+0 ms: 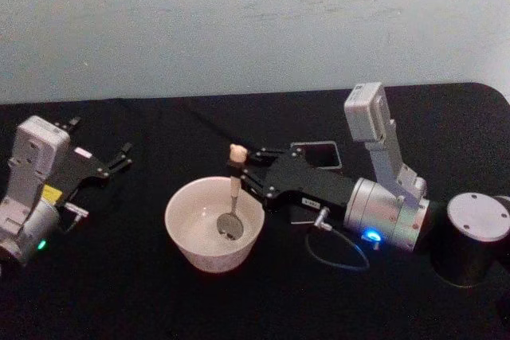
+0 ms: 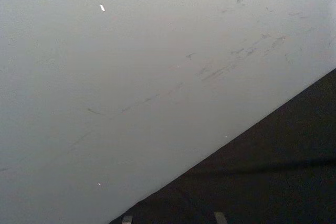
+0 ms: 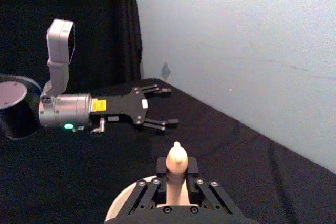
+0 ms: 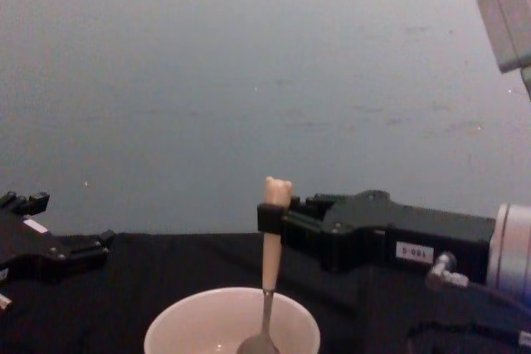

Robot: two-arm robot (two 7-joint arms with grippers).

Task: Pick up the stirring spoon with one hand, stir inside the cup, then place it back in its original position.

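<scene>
**Inspector:** State of the cup (image 1: 199, 254) and the stirring spoon (image 1: 233, 197)?
**Assistant:** The cup stood near, at the centre of the black table (image 1: 119, 292). The stirring spoon was upright, its bowl down inside the cup.
**Inspector:** Grippers?
**Assistant:** The right gripper (image 1: 237, 171) clamped the beige handle just under the bear head. The left gripper (image 1: 100, 142) sat at the left, fingers spread, holding nothing. The holder box (image 1: 335, 157) lay farther back, behind the right gripper.

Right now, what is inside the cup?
The stirring spoon has its metal bowl low inside the cup, handle gripped by the right hand. The cup floor beneath that bowl is covered.
</scene>
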